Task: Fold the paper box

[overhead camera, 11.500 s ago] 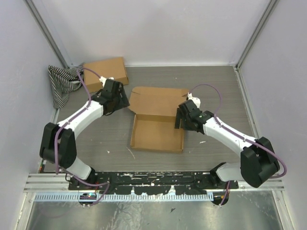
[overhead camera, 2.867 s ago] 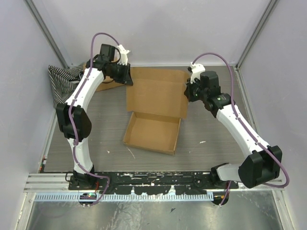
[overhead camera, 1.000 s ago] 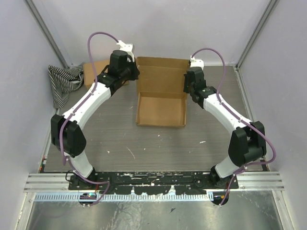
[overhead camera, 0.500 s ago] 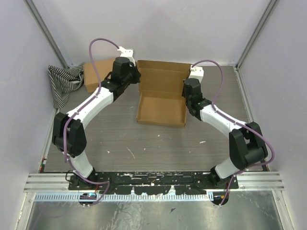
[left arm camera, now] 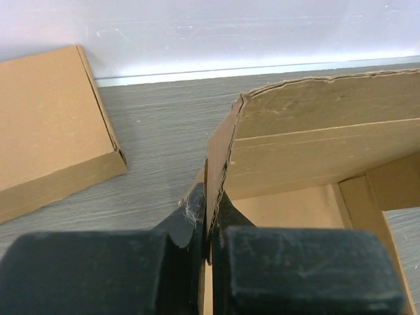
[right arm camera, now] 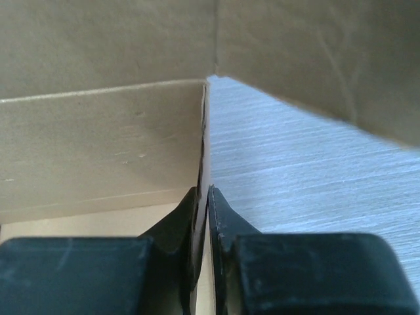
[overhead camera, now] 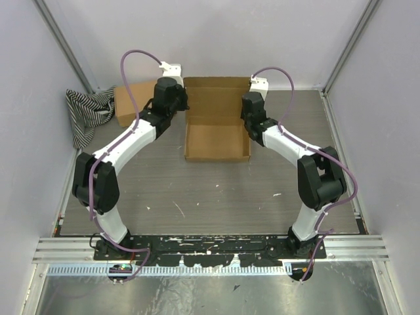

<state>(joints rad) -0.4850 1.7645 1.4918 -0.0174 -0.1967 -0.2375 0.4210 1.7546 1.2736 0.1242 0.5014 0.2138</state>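
The paper box (overhead camera: 216, 139) sits at the back middle of the table as a shallow open tray, its lid panel (overhead camera: 216, 97) tilted up behind it. My left gripper (overhead camera: 183, 107) is shut on the lid's left side flap (left arm camera: 220, 147); in the left wrist view the thin cardboard edge runs straight in between the fingers (left arm camera: 190, 216). My right gripper (overhead camera: 247, 110) is on the opposite side, shut on the right side flap (right arm camera: 204, 141), with the sheet pinched between its fingertips. The box's inner face (right arm camera: 98, 141) fills the left of the right wrist view.
A second, closed brown cardboard box (overhead camera: 134, 102) lies flat at the back left, close to my left arm, and shows in the left wrist view (left arm camera: 46, 125). A black-and-white striped cloth (overhead camera: 85, 115) is bunched against the left wall. The rear wall stands just behind the lid.
The box has shifted toward the back wall and the lid stands steeper. My right gripper has moved left and toward the back wall with its flap; the left has also moved toward the back wall.
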